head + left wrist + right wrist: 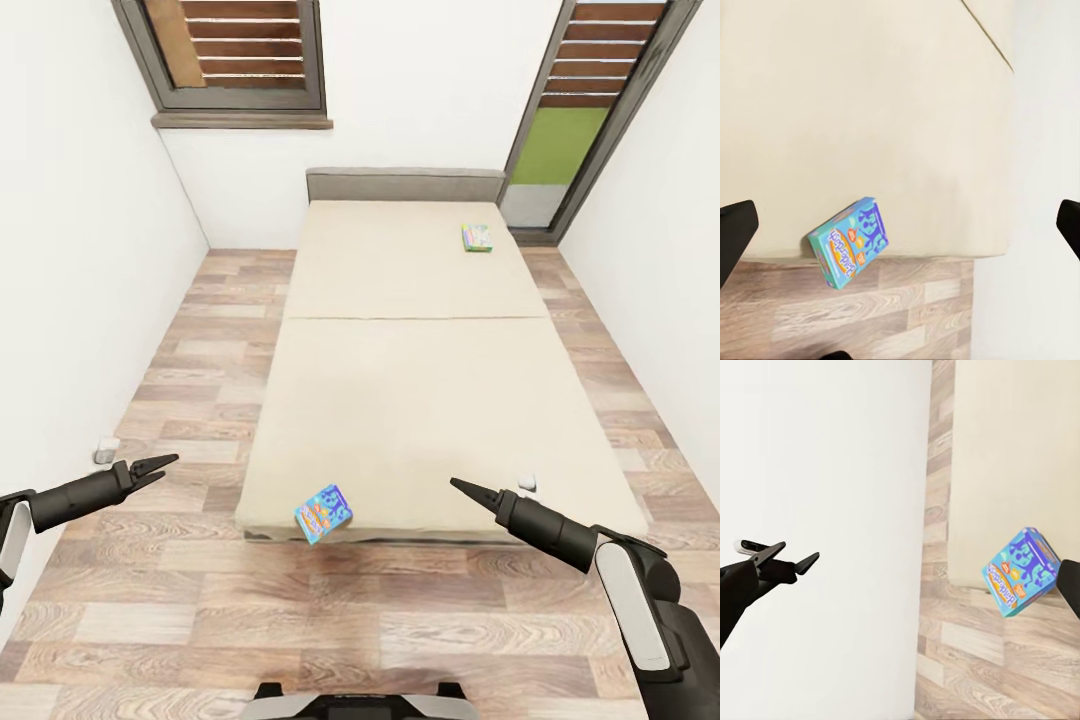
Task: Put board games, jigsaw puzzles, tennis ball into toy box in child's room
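the left gripper (160, 465) hangs at the lower left of the head view with its two fingers wide open and nothing between them. the right gripper (462, 487) hangs at the lower right, fingers drawn to a point; whether a gap remains i cannot tell. it holds nothing. both point inward toward the foot of the bed (420, 400), a ready stance either side of the nearest target, in my judgement.

between the two grippers, low and centre in the frame, the small blue game box (323, 513) sits at the near edge of the mattress, tilted and overhanging the wooden floor (200, 600). its printed face looks up toward the camera. its long axis runs from lower left to upper right, one corner dropping past the bed edge. in the left wrist view the same box (849, 242) leans over the mattress lip; whether it rests there firmly cannot be told.

the second game box (477, 237), white-blue with a green edge, lies flat in the upper right of the bed, near the grey headboard (405, 184). its long axis runs roughly up the frame, along the bed. it lies well apart from both grippers.
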